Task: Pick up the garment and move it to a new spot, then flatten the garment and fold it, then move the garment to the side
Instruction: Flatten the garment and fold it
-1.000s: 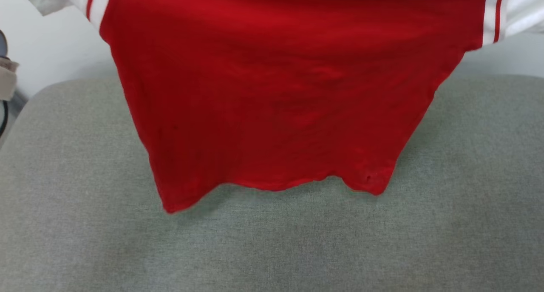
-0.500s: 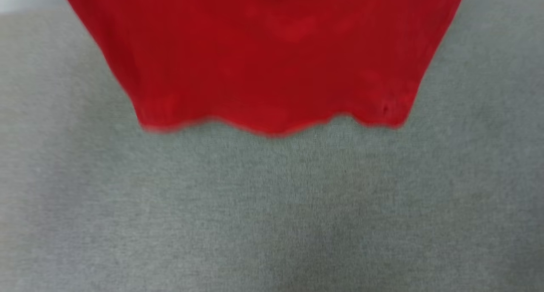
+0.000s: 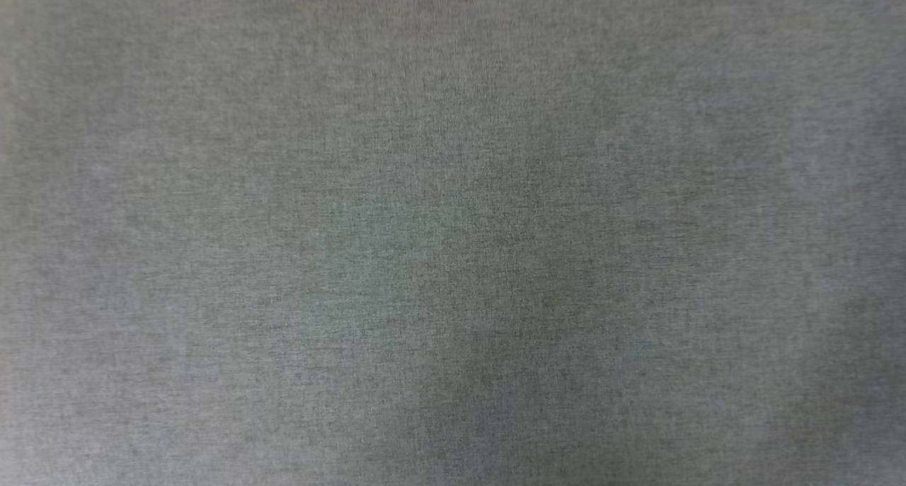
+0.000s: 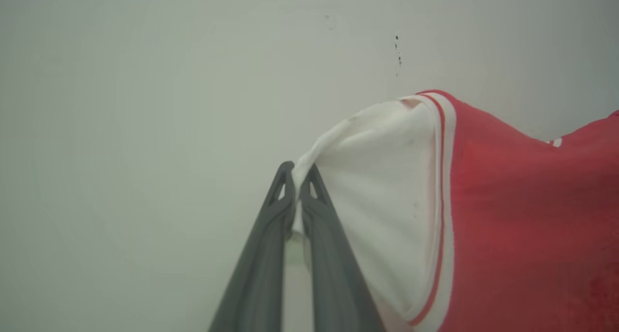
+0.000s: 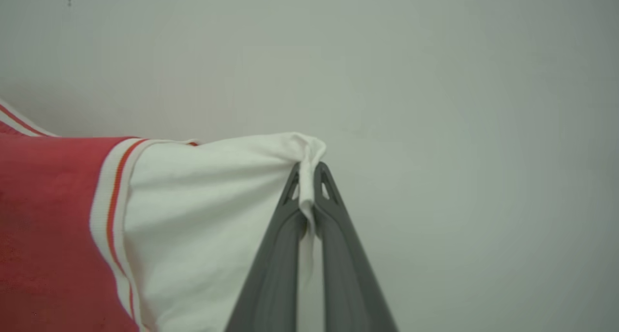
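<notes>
Hanging taut, the garment (image 4: 522, 216) spreads toward 3 o'clock from the left jaws and 9 o'clock from the right jaws, each pinched shut on a sleeve (image 4: 382, 187), probably for laying flat.

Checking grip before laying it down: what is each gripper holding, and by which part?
The garment: left gripper shut on one white sleeve at its edge, right gripper on the other's.
</notes>
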{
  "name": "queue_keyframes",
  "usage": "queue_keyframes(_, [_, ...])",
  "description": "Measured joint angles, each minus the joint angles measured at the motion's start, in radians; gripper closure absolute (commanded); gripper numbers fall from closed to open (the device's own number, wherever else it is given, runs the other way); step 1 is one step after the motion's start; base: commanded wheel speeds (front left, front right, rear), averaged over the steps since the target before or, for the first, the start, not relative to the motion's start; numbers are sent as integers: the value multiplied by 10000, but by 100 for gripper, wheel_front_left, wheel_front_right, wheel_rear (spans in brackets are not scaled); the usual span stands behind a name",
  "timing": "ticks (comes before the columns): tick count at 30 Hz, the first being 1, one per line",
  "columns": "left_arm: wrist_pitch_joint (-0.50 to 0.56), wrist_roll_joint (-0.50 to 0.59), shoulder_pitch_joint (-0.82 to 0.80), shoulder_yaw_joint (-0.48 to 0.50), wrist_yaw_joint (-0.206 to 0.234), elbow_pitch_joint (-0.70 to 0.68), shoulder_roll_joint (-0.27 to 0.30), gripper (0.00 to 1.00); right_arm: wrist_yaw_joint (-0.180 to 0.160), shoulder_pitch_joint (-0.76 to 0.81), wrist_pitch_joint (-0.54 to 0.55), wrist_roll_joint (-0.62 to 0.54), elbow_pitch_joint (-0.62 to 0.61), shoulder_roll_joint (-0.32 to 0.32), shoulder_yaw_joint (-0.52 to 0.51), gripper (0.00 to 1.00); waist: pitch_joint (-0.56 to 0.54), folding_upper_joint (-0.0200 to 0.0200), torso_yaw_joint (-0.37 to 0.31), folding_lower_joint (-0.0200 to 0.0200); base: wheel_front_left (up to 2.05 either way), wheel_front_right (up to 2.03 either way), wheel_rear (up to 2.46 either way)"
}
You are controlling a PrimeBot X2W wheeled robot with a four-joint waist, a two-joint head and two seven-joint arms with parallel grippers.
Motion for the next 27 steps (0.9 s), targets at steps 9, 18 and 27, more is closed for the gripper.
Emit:
queue_keyframes(9, [-784, -71, 875, -523, -397, 1321, -788, 100, -2, 995, -928, -58, 1350, 359, 443, 100, 233, 0, 127, 0, 0, 0, 0])
queue_keyframes(18, [-1197, -182, 3777, -1239, -424, 1315, -1302, 100, 0, 3468, -1592, 382, 1916, 487, 892, 100, -567, 0, 222, -1, 0, 0, 0])
queue_keyframes(27, [-1285, -594, 7723, -1904, 263, -105, -1076, 100, 0, 7138, -1427, 1964, 1273, -23, 1007, 100, -2096, 0, 315, -2, 0, 0, 0])
